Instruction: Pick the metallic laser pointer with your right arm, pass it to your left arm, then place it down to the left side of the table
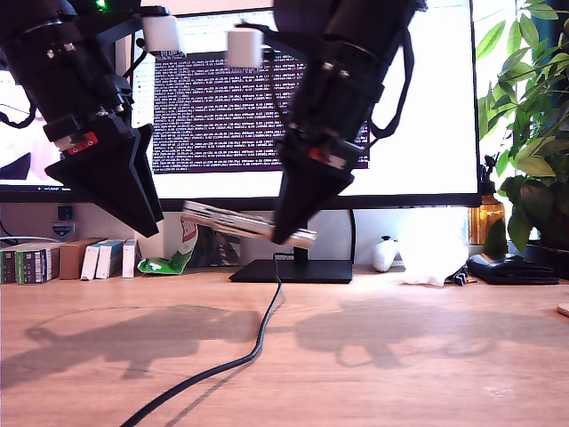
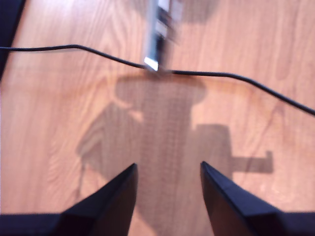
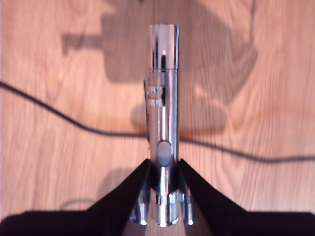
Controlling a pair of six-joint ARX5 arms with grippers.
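Note:
The metallic laser pointer (image 1: 227, 220) hangs slightly tilted in the air above the table (image 1: 400, 356), in front of the monitor. My second gripper (image 1: 284, 233) is shut on one end of it; in the second wrist view the silver pointer (image 3: 164, 98) sticks straight out from between the second gripper's (image 3: 164, 161) black jaws, clip side showing. My first gripper (image 1: 147, 227) hangs at the exterior view's left, just short of the pointer's free end. In the first wrist view the first gripper (image 2: 168, 167) stands open and holds nothing, with the blurred pointer (image 2: 156, 34) ahead of it.
A black cable (image 1: 258, 342) snakes from the monitor stand (image 1: 293, 269) across the table to its front edge. Small boxes (image 1: 53, 260) line the back at the exterior view's left. A white lump (image 1: 433, 258), a dark case (image 1: 511, 267) and a plant (image 1: 533, 133) stand at its right.

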